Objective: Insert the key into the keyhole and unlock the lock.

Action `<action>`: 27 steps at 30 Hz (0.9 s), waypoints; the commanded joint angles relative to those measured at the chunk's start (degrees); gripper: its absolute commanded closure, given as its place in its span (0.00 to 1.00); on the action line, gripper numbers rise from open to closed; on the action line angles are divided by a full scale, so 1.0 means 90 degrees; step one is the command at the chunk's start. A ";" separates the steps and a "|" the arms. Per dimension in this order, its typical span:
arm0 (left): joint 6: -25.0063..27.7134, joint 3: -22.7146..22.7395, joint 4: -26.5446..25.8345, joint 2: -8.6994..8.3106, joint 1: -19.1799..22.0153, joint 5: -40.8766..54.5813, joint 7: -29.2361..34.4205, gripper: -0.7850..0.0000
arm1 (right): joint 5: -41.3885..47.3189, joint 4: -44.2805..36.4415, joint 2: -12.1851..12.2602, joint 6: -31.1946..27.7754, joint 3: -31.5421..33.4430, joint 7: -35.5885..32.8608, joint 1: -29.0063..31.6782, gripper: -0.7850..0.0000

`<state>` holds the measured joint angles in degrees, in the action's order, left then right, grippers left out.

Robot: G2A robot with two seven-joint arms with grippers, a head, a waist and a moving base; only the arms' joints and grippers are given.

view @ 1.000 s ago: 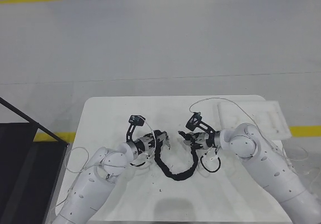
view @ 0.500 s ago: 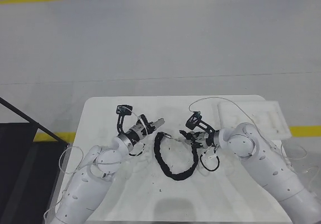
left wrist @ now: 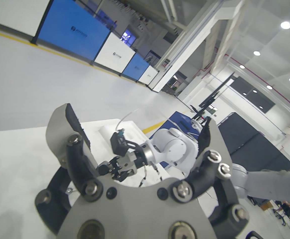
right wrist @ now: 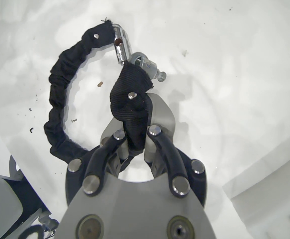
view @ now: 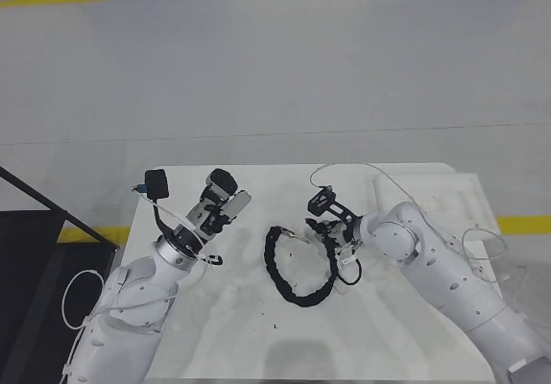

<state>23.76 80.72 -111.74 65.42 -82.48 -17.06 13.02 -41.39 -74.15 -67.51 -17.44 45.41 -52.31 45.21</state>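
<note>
Chain lock (view: 290,283), fabric-sleeved, curled at the centre of the surface (view: 208,326), its 2 o'clock end clamped by the right end effector (right wrist: 137,110), presumably steadied for keying; left end effector (left wrist: 138,118) raised at 10 o'clock, spread wide, empty.

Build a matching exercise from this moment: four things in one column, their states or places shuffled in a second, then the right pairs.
Column one
1. left gripper
2. right gripper
3. black chain sleeve
4. silver lock body

Column two
A. bright metal, between the sleeve's two ends
B. fingers open, holding nothing
C. lies curved on the white table
D. fingers shut on one end of the sleeve

Pairs: 1-B, 2-D, 3-C, 4-A
</note>
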 commanded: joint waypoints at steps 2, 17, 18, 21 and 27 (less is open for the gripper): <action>-0.0061 -0.0007 0.0007 0.0001 0.0004 -0.0013 0.0002 0.00 | 0.0030 0.0148 -0.0072 0.0140 -0.0118 0.0010 -0.0088 1.00; -0.0061 -0.0007 0.0007 0.0001 0.0004 -0.0013 0.0002 0.00 | 0.0585 0.0676 -0.0210 0.0352 0.0007 0.0465 -0.0078 0.24; -0.0061 -0.0007 0.0007 0.0001 0.0004 -0.0013 0.0002 0.00 | 0.0609 0.0690 -0.0210 0.0359 0.0034 0.0495 -0.0067 0.17; -0.0061 -0.0007 0.0007 0.0001 0.0004 -0.0013 0.0002 0.00 | 0.0570 0.0665 -0.0199 0.0399 0.0116 0.0621 -0.0032 0.00; -0.0061 -0.0007 0.0007 0.0001 0.0004 -0.0013 0.0002 0.00 | 0.0381 0.0137 -0.0076 0.0405 0.0503 0.0865 0.0208 0.00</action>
<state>23.21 80.65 -111.68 65.43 -82.44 -17.18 13.03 -37.79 -71.74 -68.45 -13.67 49.18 -44.66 46.52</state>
